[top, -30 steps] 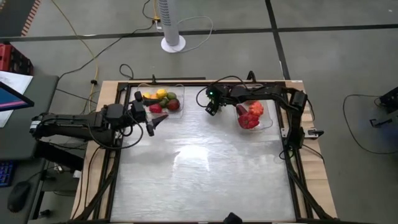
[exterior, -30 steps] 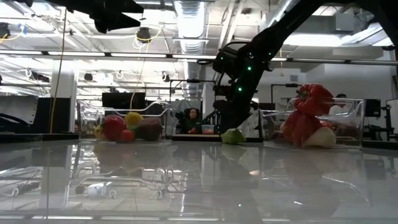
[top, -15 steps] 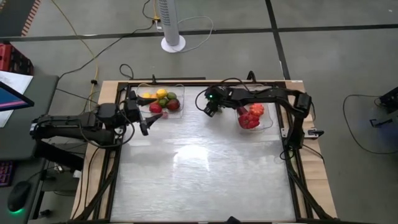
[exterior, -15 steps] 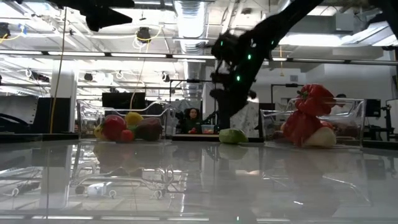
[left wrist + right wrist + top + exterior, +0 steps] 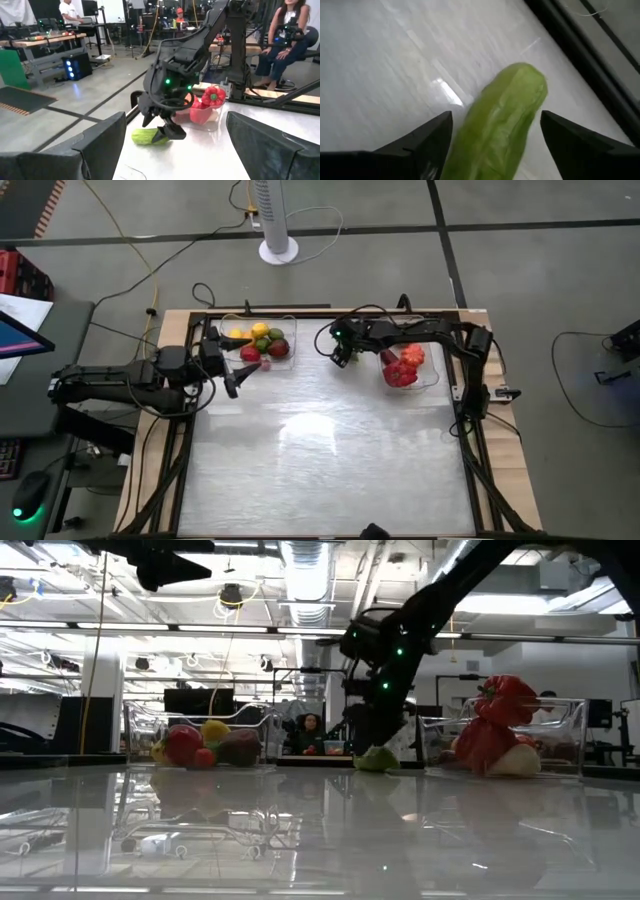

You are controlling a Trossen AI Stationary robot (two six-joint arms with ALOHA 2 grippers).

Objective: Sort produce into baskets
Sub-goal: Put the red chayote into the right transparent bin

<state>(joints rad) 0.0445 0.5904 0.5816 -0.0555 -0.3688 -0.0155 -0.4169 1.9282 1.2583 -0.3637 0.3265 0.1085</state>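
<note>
A green elongated piece of produce [image 5: 505, 120] lies on the table near the far edge, between the two clear baskets [image 5: 375, 758] [image 5: 150, 136]. My right gripper [image 5: 341, 358] [image 5: 495, 116] is open, low over it, with one finger on each side. The left basket [image 5: 291, 330] holds yellow, green, red and dark pieces [image 5: 262, 342]. The right basket [image 5: 436, 376] holds red pieces [image 5: 402, 366]. My left gripper [image 5: 240, 377] [image 5: 175, 117] is open and empty, up in the air in front of the left basket. My right gripper comes at the green piece from above, slanting down, its fingers [image 5: 427, 137] across the piece near one end [image 5: 161, 135]. The piece lies on the table. I cannot tell whether the fingers touch it.
The table's dark frame rail [image 5: 300, 309] runs close behind the green piece. The wide glossy table top [image 5: 320, 450] in front of the baskets is bare. People sit in the room beyond the table [image 5: 287, 35].
My left gripper has drawn back a little toward the table's left edge, staying open. My right gripper rose a little off the green piece and has come down over it again. The green piece has stayed where it was.
</note>
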